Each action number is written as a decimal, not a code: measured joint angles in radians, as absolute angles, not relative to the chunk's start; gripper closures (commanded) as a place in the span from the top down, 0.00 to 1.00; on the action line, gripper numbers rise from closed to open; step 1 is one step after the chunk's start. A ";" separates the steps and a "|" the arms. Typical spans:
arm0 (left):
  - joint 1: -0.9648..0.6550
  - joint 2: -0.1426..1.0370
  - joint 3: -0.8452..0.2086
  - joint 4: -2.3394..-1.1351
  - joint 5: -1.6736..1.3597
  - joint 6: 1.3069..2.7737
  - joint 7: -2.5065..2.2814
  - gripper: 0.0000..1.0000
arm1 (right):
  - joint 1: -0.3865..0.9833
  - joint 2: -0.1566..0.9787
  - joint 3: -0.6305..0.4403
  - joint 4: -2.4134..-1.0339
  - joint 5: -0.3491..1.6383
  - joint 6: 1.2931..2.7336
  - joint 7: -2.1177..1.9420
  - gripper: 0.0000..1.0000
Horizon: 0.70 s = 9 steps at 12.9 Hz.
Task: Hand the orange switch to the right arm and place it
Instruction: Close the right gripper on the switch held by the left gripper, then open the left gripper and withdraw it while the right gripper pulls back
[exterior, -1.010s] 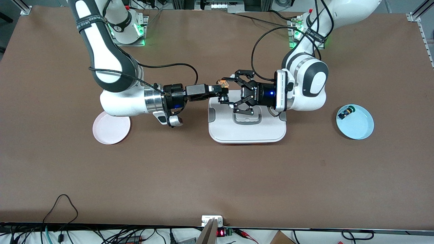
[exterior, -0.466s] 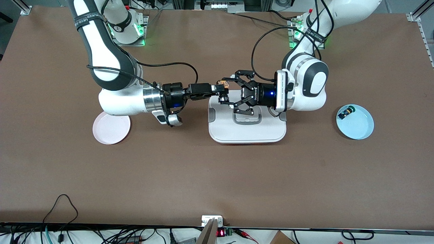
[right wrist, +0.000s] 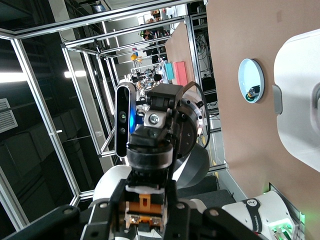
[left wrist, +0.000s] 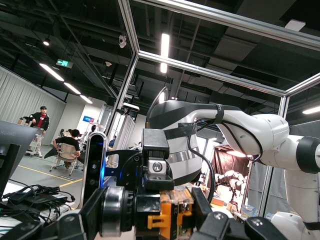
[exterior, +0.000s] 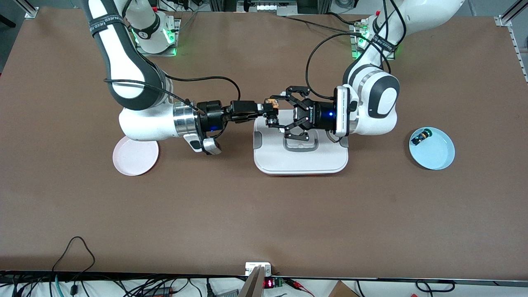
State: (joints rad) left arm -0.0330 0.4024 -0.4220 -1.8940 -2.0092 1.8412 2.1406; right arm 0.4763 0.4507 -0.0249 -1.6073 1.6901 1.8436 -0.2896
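While the switch (exterior: 270, 102) has hardly shifted over the last second, the right arm's wrist and elbow have eased a little toward that arm's end of the worktop, and the left gripper (exterior: 284, 112) stays closed on the switch. The right gripper (exterior: 268, 109) is closed on the switch; its own wrist view shows the orange part pinched between its fingers (right wrist: 116, 202). Both grippers hang in mid-air around the middle of the worktop, over the edge of the white tray (exterior: 301, 163) that faces the robots' bases. I judge the hand-over to be still under way, with the right arm not yet drawing away. Placing is still to come, probably on the pink plate (exterior: 136, 161) toward the right arm's end. The blue plate (exterior: 437, 156) near the left arm's end holds only a green button (exterior: 420, 136).
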 measured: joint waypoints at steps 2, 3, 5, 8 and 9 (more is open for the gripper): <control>-0.033 0.402 -0.422 -1.894 -2.009 1.841 2.141 0.99 | 0.476 0.451 -0.025 -1.607 1.690 1.844 -0.290 0.28; -0.033 0.402 -0.422 -1.894 -2.009 1.841 2.136 1.00 | 0.476 0.451 -0.025 -1.607 1.690 1.844 -0.292 0.28; -0.027 0.402 -0.421 -1.893 -2.010 1.841 2.091 1.00 | 0.477 0.451 -0.025 -1.608 1.690 1.843 -0.324 0.28; 0.032 0.401 -0.411 -1.893 -1.951 1.841 2.078 1.00 | 0.476 0.451 -0.025 -1.608 1.690 1.844 -0.334 0.25; 0.072 0.401 -0.401 -1.893 -1.883 1.841 2.077 1.00 | 0.476 0.451 -0.026 -1.608 1.684 1.844 -0.339 0.24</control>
